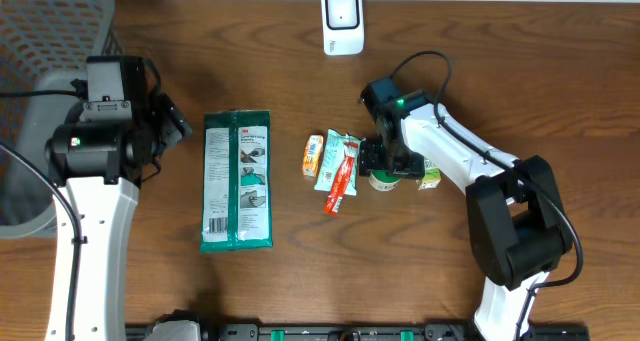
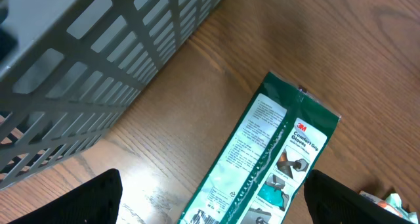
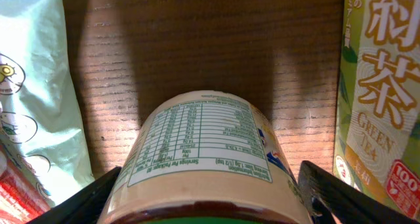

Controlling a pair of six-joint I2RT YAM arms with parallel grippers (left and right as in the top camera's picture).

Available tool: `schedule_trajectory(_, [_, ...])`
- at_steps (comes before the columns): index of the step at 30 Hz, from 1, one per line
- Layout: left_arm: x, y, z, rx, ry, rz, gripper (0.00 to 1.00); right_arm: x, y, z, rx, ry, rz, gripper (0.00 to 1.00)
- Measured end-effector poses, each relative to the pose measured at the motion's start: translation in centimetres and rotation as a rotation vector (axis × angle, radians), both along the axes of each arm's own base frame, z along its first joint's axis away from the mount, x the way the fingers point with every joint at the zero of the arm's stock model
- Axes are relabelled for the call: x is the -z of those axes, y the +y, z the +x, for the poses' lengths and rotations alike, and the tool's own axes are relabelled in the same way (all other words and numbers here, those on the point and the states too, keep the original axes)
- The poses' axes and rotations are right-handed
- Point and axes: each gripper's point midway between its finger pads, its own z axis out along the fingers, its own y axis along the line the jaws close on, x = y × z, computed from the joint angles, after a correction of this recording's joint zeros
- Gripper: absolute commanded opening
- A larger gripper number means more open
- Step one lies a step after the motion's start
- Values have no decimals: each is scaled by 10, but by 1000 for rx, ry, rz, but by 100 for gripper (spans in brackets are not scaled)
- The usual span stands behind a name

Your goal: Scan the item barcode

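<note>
Left jaws wide apart near glove packet [image 2: 262,165], right jaws flanking jar [image 3: 203,145], possibly touching, grip cannot be told

Your item is a small round tub [image 3: 203,152] with a cream body and a printed nutrition panel facing the right wrist camera. A dark band and a green edge show at its near end. From overhead, its round green-rimmed top [image 1: 385,181] shows right of the table's middle, between a pale green packet [image 1: 335,161] and a green tea carton [image 3: 377,92]. Your barcode scanner [image 1: 342,21], white with a dark window, stands at the table's far edge, well apart from the tub.
</note>
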Motion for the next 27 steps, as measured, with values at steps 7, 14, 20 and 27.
schedule_trajectory(7, [0, 0, 0, 0, 0, 0, 89, 0, 2, 5, 6, -19, 10, 71])
schedule_trajectory(14, [0, 0, 0, 0, 0, 0, 89, 0, 3, 6, 23, -25, 12, 71])
schedule_trajectory(20, [0, 0, 0, 0, 0, 0, 89, 7, 4, 2, 27, -25, 9, 65])
schedule_trajectory(27, [0, 0, 0, 0, 0, 0, 89, 9, 5, -1, 27, -21, 2, 50])
